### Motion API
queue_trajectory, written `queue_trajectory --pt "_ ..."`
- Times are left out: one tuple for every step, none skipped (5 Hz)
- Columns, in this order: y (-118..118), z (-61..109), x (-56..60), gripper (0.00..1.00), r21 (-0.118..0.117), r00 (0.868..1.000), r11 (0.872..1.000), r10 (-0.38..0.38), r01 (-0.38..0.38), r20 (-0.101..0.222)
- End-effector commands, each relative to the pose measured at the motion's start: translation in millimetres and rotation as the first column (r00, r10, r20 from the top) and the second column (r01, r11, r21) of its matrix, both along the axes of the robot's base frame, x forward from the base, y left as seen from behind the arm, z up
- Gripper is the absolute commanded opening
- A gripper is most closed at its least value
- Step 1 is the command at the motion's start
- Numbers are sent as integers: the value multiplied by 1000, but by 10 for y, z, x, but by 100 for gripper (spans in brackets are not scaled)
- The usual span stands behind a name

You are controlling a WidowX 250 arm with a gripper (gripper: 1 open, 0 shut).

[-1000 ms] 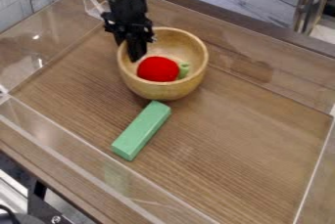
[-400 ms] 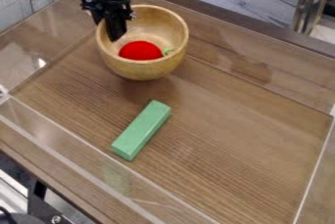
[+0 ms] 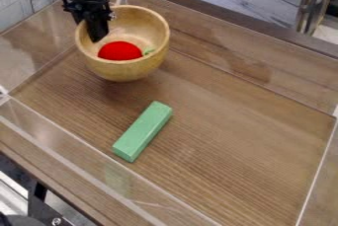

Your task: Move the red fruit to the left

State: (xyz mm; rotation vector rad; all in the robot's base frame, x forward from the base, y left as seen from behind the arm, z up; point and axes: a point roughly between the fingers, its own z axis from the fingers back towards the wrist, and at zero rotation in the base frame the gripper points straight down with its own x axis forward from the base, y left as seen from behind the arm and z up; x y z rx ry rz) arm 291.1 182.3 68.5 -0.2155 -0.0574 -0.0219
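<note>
Pinching the rim of the wooden bowl (image 3: 145,64) with my gripper (image 3: 97,29), I see the red fruit (image 3: 121,50) inside it; the green block (image 3: 142,130) lies apart.

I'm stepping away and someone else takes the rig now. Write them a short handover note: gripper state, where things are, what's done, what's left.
Gripper: closed on the far-left rim of the wooden bowl, pointing steeply down.
Red fruit: lying inside the bowl, beside a small pale-green piece.
Green block: flat on the table, nearer the camera, untouched.
Done: bowl with the fruit in it has been dragged left across the table over the last second.
Left: judge whether it is far enough left, then release the rim and withdraw.
</note>
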Motion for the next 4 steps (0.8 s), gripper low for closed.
queue_trajectory --pt "73 341 -53 0 42 997 999 -17 14 69" --pt "80 281 -141 0 29 998 999 22 -24 63" --pt "108 215 -161 0 18 996 998 65 -66 54" --pt "120 182 -181 0 8 994 995 99 -100 48"
